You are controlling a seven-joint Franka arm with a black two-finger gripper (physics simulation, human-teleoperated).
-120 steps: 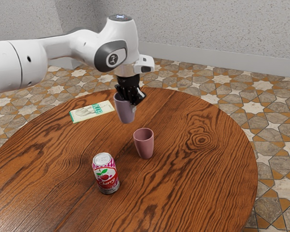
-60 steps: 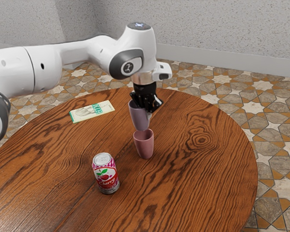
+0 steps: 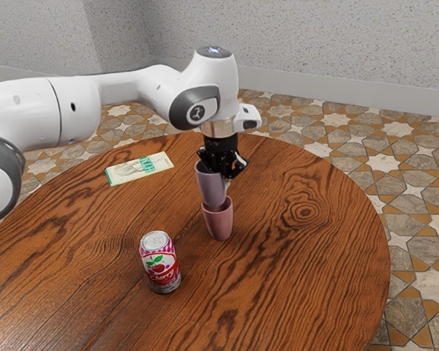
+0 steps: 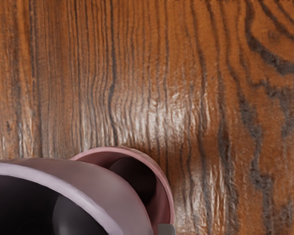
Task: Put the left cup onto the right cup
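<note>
A lilac cup (image 3: 211,186) hangs upright in my gripper (image 3: 221,167), whose black fingers are shut on its rim. Its base sits inside the mouth of the pink cup (image 3: 218,219), which stands on the round wooden table (image 3: 300,263) near its middle. In the wrist view the lilac cup's rim (image 4: 63,186) lies just under my hand, and the pink cup's rim (image 4: 159,183) shows beneath it, slightly offset. How deep the lilac cup sits is hidden.
A red cherry soda can (image 3: 159,262) stands toward the table's front, to the exterior view's left of the cups. A green-and-white flat packet (image 3: 138,168) lies near the table's far left edge. Tiled floor surrounds the table.
My arm carried the lilac cup to the exterior view's right until it was over the pink cup, then lowered it into the pink cup's mouth.
</note>
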